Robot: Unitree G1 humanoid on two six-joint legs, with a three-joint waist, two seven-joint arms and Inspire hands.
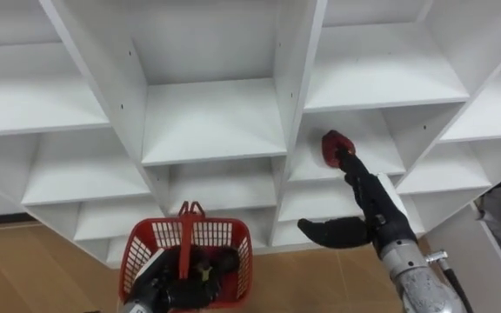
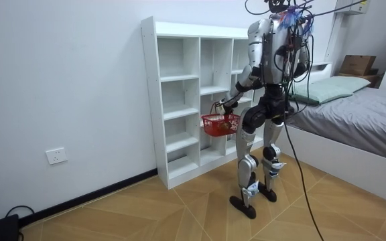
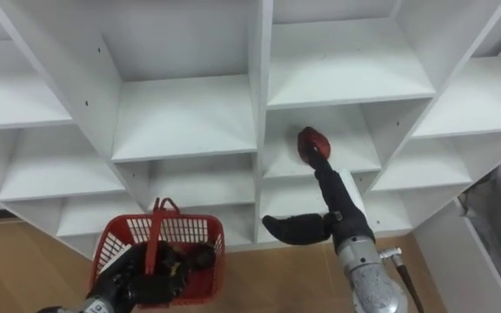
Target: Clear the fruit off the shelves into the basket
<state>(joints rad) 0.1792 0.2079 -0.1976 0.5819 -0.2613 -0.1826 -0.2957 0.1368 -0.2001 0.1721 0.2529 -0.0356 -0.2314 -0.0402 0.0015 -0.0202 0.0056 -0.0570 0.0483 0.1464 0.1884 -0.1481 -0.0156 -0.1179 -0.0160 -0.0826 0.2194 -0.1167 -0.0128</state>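
From where I stand, the robot faces the tall white cubby shelf unit (image 1: 211,122) with its right hand (image 1: 372,209) stretched into a middle compartment. The fingers (image 1: 348,169) are straight, their tips against a round red fruit (image 1: 333,146) lying on the shelf, with the thumb splayed wide and nothing gripped yet. Its left hand (image 1: 200,269) is curled round the handle of a red plastic basket (image 1: 220,224) (I can't make out what is in it). By my reckoning, grasping the fruit and dropping it in the basket remain.

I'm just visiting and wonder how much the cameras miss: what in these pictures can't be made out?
- What kind the red fruit is: in the eye views it is small, and the right robot hand covers its lower edge.
- What lies in the red basket: the left robot hand and the handle hide its bottom in the eye views, and in the room view it is too small.
- The white shelf unit's outer compartments: cut off by the eye views' edges.
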